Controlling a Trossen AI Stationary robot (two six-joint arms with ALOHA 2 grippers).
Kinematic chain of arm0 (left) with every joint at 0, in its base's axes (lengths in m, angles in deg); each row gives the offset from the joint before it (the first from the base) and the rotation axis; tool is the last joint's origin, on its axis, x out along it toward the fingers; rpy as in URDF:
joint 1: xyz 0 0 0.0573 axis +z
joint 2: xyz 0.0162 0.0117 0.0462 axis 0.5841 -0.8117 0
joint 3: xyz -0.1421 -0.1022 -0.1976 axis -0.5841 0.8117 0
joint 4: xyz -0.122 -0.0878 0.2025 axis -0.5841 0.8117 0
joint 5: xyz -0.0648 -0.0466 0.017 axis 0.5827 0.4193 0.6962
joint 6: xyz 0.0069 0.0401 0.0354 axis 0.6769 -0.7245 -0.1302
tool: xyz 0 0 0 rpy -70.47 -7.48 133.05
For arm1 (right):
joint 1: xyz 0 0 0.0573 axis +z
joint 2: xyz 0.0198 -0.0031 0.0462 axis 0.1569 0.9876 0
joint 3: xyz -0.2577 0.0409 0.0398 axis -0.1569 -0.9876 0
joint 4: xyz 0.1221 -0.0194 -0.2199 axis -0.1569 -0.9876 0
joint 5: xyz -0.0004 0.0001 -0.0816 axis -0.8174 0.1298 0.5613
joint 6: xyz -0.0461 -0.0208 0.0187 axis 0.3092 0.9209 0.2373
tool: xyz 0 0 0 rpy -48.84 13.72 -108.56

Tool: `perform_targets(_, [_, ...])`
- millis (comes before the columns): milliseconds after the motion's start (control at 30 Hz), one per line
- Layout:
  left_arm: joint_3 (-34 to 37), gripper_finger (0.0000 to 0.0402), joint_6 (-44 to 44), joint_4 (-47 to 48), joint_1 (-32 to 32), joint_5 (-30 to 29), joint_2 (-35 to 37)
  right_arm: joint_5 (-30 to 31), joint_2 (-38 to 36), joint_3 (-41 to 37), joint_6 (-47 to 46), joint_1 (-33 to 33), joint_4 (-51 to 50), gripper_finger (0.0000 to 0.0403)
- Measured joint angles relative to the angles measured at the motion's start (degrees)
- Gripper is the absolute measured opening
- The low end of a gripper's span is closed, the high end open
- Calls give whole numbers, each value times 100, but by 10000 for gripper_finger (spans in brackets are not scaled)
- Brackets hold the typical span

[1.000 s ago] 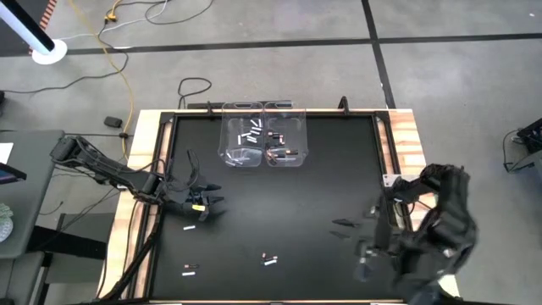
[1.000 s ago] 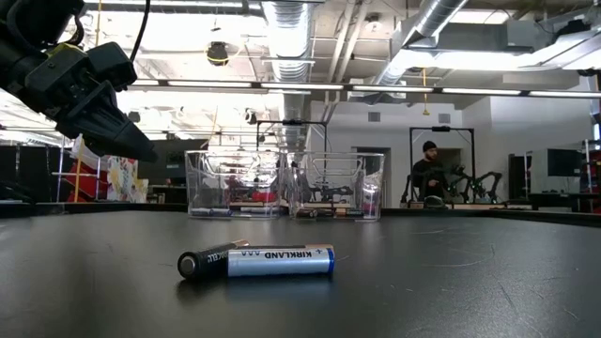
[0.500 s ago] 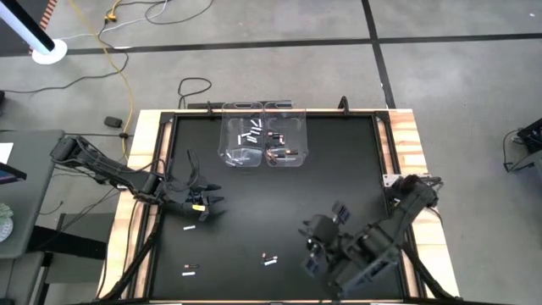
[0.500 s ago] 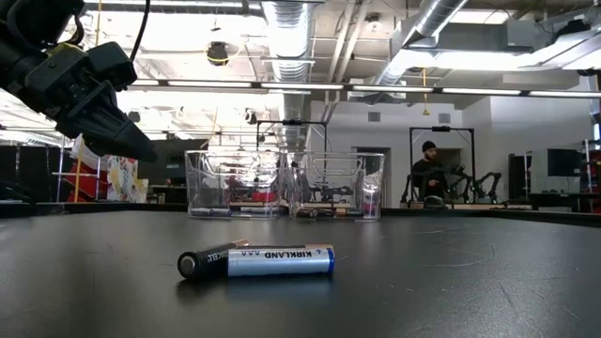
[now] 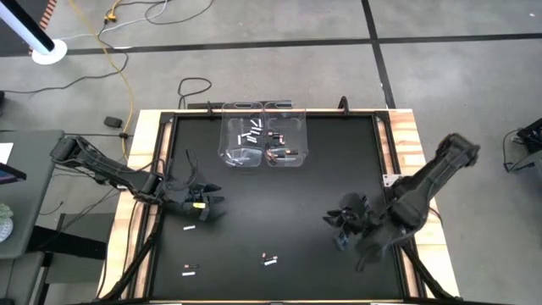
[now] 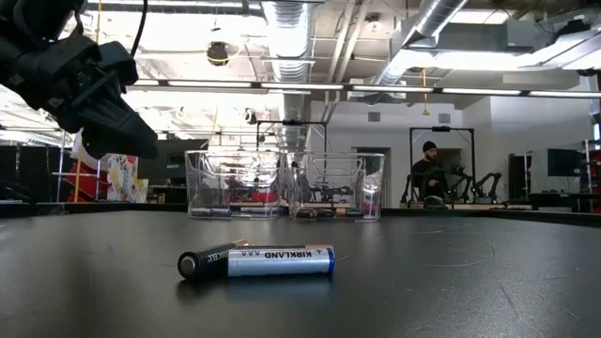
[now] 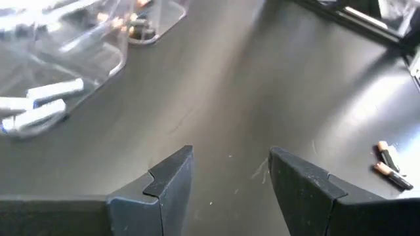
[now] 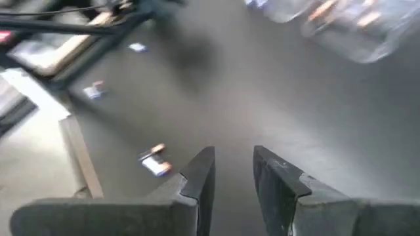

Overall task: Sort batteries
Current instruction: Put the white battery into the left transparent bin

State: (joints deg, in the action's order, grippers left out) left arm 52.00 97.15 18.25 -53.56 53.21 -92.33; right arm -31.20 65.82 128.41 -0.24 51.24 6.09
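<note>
Clear glossy plastic bins (image 5: 262,146), matt black tabletop (image 5: 339,169), pale wooden table edge (image 5: 406,135), shiny-wrapped batteries (image 6: 258,261)

You see black table top (image 5: 279,195), clear bins (image 5: 262,135), white and dark batteries (image 6: 258,261), blue band on nearest, yellow mark on left gripper (image 5: 212,203).

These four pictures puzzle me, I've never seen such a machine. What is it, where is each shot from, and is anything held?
It is a robot with two dark arms at a black table. One picture looks down from overhead, one looks level across the tabletop, and two sit on the wrists. The left pincer and the right pincer both hang open and empty. Loose batteries lie on the table; more sit in two clear bins at the far edge. A person sits in the room behind.
</note>
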Motion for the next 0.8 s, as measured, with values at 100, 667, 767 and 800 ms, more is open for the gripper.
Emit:
perform_targets(100, [-428, 194, -505, 421, -28, 18, -2, -324, -596, -1246, 373, -192, 1559, 122])
perform_targets(667, [-4889, 194, 1503, 7760, -1065, 201, -2295, -1852, -957, -3133, 1443, -1210, 3356, 122])
perform_targets(767, [-4746, 194, 2145, 7661, -1782, 355, -2406, -1852, -955, -3133, 1741, -1281, 3337, 122])
perform_targets(800, [-4670, 194, 2464, 7595, -2049, 355, -2402, -1850, -954, -3133, 1847, -1284, 3331, 122])
